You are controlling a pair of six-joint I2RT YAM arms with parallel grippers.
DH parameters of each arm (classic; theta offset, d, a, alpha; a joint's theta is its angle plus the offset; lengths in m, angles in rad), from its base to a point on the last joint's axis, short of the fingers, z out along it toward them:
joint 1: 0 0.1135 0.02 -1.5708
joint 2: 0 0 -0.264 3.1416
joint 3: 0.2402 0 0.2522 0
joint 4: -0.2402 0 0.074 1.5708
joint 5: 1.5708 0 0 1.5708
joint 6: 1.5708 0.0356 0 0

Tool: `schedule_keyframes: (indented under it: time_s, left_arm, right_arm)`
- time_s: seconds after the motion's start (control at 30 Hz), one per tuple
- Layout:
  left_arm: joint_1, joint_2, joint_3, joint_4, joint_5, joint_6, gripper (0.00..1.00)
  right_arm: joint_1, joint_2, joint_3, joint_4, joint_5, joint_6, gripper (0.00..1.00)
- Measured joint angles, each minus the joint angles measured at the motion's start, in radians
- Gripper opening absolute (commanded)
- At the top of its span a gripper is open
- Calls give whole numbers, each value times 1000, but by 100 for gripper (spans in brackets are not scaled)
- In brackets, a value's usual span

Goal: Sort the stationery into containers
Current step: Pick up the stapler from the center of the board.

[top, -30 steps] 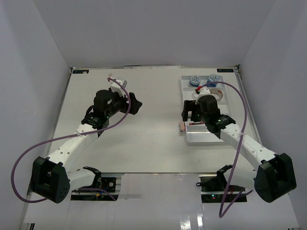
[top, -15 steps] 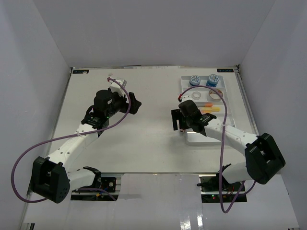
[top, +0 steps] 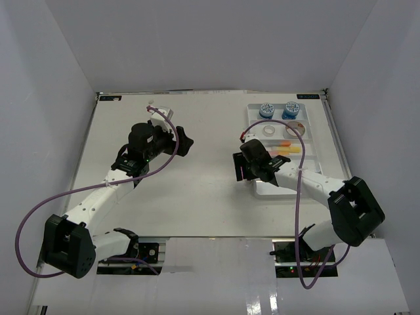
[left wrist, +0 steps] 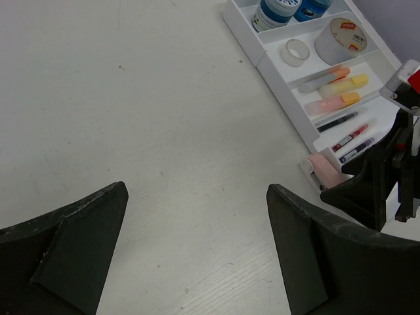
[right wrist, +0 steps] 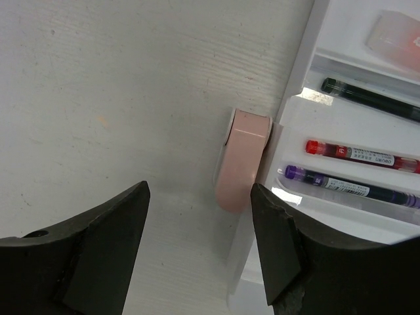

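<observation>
Stationery already fills most of the white tray [top: 270, 190] on the tabletop [right wrist: 118, 85]. The left hand [left wrist: 197, 190] hangs with its fingers wide apart over bare surface, well away. The right hand [right wrist: 200, 190] hovers, fingers apart and gripping nothing, above the one piece outside: a pink stapler [right wrist: 244, 157] lying on the tabletop, touching the tray's outer wall. That contact is the risk. The finger on the tray side has little room, so it may land on the wall, nudge the tray, or pinch wall and stapler together.

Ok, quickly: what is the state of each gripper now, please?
Left gripper: open, holding nothing.
Right gripper: open above the pink stapler, not gripping it.
</observation>
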Motion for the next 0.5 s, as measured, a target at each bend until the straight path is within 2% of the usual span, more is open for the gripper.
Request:
schedule_keyframes:
  time_s: [0.5]
  left_arm:
    - [0,4,2,-16,13,0,98]
  right_arm:
    - [5,47,-2,24,48,30,69]
